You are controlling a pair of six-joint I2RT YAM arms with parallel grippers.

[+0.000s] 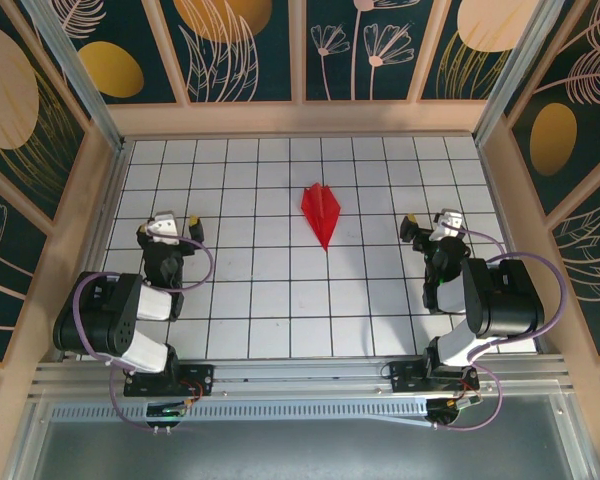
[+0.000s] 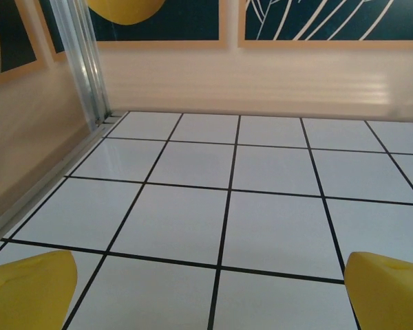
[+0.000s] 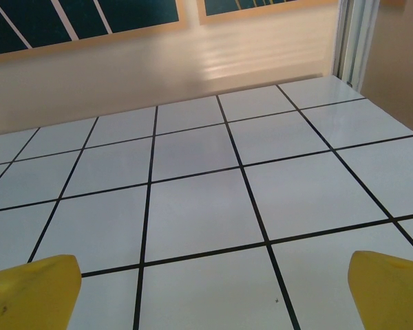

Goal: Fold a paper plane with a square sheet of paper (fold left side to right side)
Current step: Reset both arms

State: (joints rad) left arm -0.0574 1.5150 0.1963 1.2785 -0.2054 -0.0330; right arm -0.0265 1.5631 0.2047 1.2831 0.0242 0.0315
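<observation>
Well to the left of the paper plane [image 1: 321, 210], my left gripper [image 1: 170, 224] hung low over the white gridded table [image 1: 250, 310], jaws spread wide and empty. Its wrist view showed the yellow fingertips [image 2: 29, 289] at the bottom corners above bare tiles. The paper plane lay flat near the middle of the table, a slim red dart with a centre crease, its sharp tip pointing back toward the arm bases and touched by neither arm. Well to the plane's right, my right gripper [image 1: 435, 224] was just as wide open and empty, its fingertips [image 3: 389, 292] also over bare tiles. I judged the folding done, so the step in hand was simply to keep clear. To do that well I would hold both arms out on their own sides of the plane. I would also avoid sweeping a finger or cable over it, since paper that light would probably slide or spring open at a brush.
</observation>
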